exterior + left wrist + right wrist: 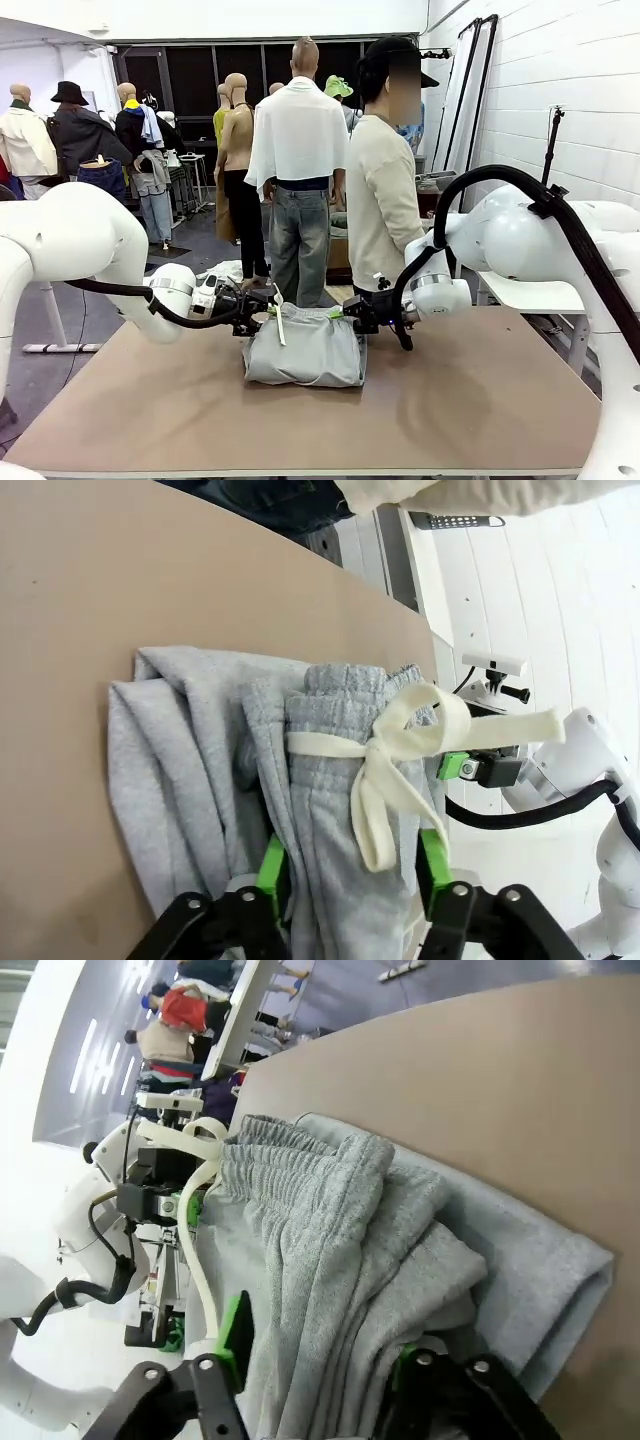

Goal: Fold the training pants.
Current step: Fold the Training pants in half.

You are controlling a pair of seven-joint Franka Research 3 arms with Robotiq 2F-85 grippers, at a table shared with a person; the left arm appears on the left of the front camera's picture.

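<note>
The light-grey training pants [305,350] lie folded into a compact bundle at the middle of the table, waistband toward the far side. Their white drawstring [279,320] trails over the top. My left gripper [258,308] stands at the waistband's left end and my right gripper [350,312] at its right end. In the left wrist view, the left gripper [350,865] is open, its green pads [272,865] either side of the pants [200,760] under the knotted drawstring [390,770]. In the right wrist view, the right gripper [320,1350] is open around the pants' gathered folds [400,1220].
The brown table [480,400] has free room in front of the bundle and to both sides. A person [385,200] in a cream top stands at the far edge, just behind the pants.
</note>
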